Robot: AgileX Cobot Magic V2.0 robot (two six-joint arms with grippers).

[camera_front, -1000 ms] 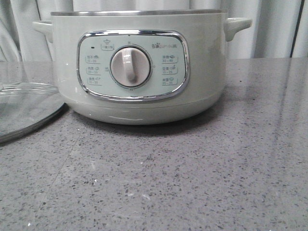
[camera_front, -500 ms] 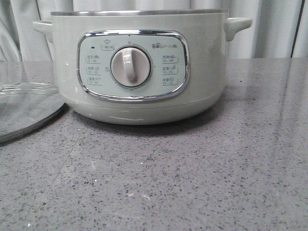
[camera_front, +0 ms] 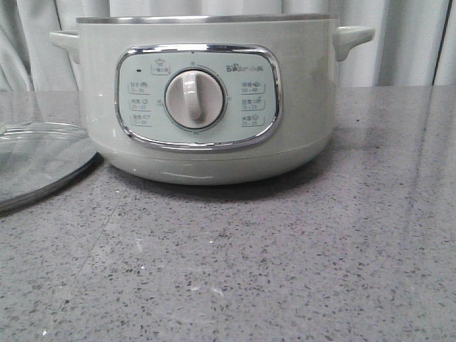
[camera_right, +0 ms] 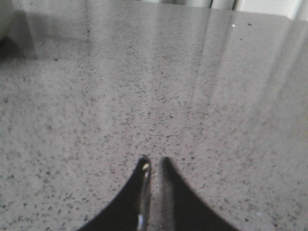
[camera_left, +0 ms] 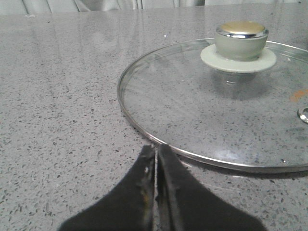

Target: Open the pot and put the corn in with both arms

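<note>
The pale green pot [camera_front: 206, 100] stands in the middle of the grey table in the front view, lid off, its steel rim bare. Its inside is hidden. The glass lid [camera_front: 35, 164] lies flat on the table left of the pot; it also shows in the left wrist view [camera_left: 226, 110] with its knob [camera_left: 240, 39]. My left gripper [camera_left: 156, 147] is shut and empty, just short of the lid's metal rim. My right gripper [camera_right: 154, 161] is shut and empty over bare table. No corn shows in any view. Neither gripper shows in the front view.
The speckled grey table [camera_front: 285, 249] stretches in front of the pot. Pale curtains [camera_front: 399, 43] hang behind. A dark corner [camera_right: 7, 29], perhaps the pot's base, sits at the right wrist view's edge.
The pot has shifted very slightly to the right in the front view. Nothing else has visibly moved.
</note>
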